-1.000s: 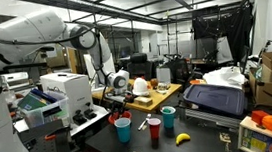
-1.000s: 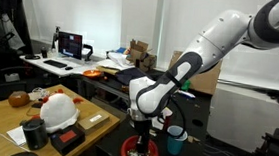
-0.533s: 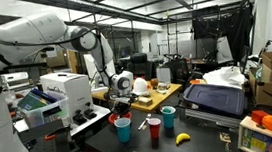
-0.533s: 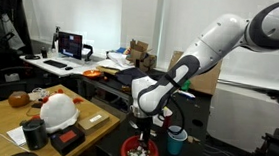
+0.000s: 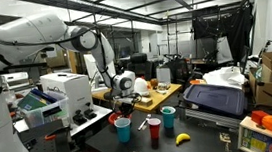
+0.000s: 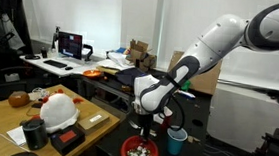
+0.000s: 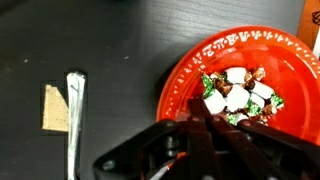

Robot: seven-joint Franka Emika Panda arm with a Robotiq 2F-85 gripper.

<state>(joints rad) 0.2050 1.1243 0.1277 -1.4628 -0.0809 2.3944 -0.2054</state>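
Fingers (image 7: 196,132) are pressing together, tip against tip, just above the near rim of the red plate (image 7: 245,60). I cannot tell whether a wrapper is caught between them. My gripper (image 6: 144,125) is pointing straight down over that plate. My arm (image 6: 218,39) is arching in high, bending at the elbow and dropping to the wrist; in an exterior view the arm (image 5: 41,30) is sweeping across from the side before folding down.

I am counting one red plate, sitting on the black table (image 7: 120,50), with one small heap of wrapped sweets (image 7: 235,95) lying in it, white, green and brown. They are too jumbled for an exact count. Just beside the plate three cups are standing upright: one blue cup (image 5: 123,129), one red cup (image 5: 154,130) and one teal cup (image 5: 168,117). One banana (image 5: 182,138) is lying near them.

The wrist view is showing the sweets clearly, along with one metal strip (image 7: 75,120) and one tan scrap (image 7: 54,107) lying side by side on the table, well apart from the plate. The exterior view with the banana is showing all three cups, while the one facing my wrist is catching one cup (image 6: 177,141), part of another and one white helmet (image 6: 59,110) on a wooden desk.
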